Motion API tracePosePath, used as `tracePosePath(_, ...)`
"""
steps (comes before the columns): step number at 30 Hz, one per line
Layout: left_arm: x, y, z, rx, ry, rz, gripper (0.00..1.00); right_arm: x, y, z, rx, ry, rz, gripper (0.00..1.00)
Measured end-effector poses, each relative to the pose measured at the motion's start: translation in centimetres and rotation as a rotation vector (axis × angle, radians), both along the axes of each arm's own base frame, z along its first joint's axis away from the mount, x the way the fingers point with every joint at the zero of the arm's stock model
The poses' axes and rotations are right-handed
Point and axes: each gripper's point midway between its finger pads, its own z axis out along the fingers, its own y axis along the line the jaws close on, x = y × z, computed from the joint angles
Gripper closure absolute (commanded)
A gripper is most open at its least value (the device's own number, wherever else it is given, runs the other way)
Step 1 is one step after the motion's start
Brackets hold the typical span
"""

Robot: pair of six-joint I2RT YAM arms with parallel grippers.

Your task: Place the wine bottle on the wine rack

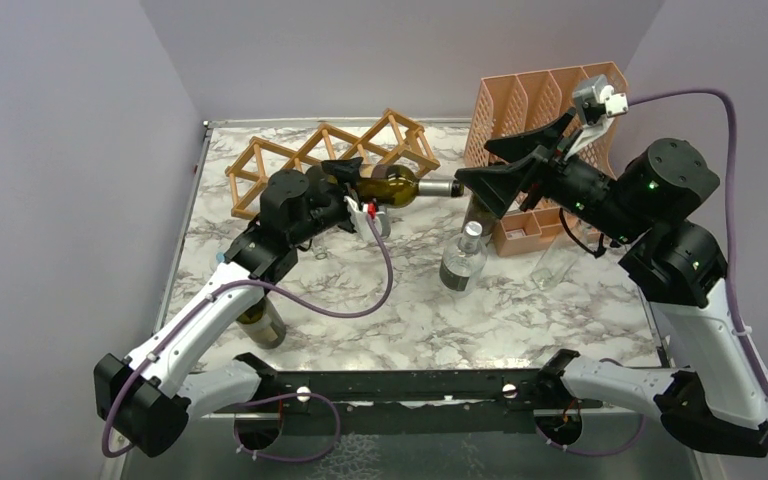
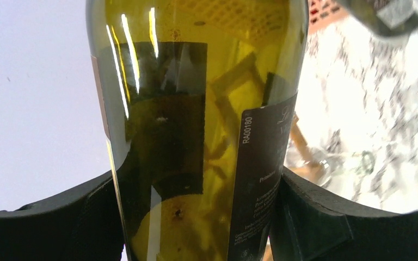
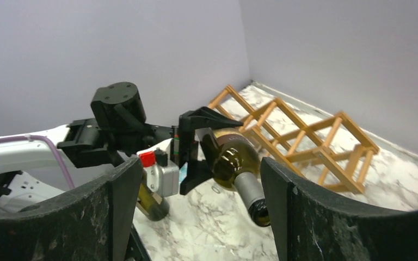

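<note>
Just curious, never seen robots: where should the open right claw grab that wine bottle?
By the neck, coming from the mouth end. The wine bottle lies level, neck toward the open right gripper; the left gripper clamps its body.

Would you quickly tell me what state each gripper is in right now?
Left gripper: closed on the wine bottle, gripping its body.
Right gripper: open, holding nothing.

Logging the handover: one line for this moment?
left gripper: shut on bottle, horizontal | right gripper: open at neck | rack: bottle not yet on
</note>
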Motion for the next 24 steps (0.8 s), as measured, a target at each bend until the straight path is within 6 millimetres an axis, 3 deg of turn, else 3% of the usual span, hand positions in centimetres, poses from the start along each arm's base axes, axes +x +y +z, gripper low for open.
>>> tracePosePath(8, 0.5, -0.6, -0.1, 0.261, -0.238, -0.098, 1.0, 1.7, -0.6, -4.7, -0.161, 0.094, -0.08, 0.22)
tracePosePath(17, 0.7, -2.4, 3.3, 0.355, -0.465, -0.203, 1.0, 2.7, 0.9, -14.0, -0.387, 0.276, -0.029, 0.24)
tracePosePath(24, -0.3, -3.6, 3.3, 0.4, -0.551, -0.284, 1.0, 2.0, 1.2, -16.0, -0.43, 0.315, 0.021, 0.29)
